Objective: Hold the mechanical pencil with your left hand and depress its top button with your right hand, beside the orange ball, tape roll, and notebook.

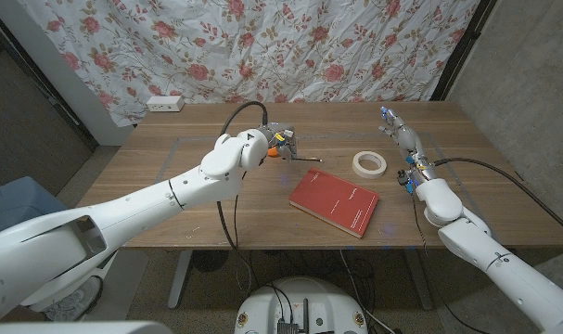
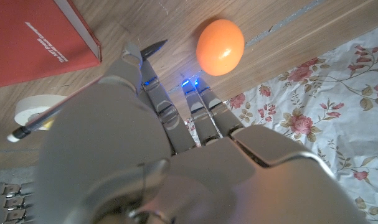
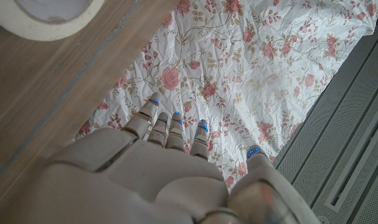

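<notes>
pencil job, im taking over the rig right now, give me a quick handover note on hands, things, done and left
Left hand: over the middle of the table, holding the mechanical pencil, which sticks out sideways from its fingers.
Right hand: open, holding nothing, fingers apart, near the table's right side beyond the tape roll.
Things: orange ball on the table right beside the left hand; red notebook lies flat nearer the front edge, with the tape roll to its right.
Done: pencil picked up by the left hand.
Left: bring the right hand over to the pencil and press its top button.
</notes>
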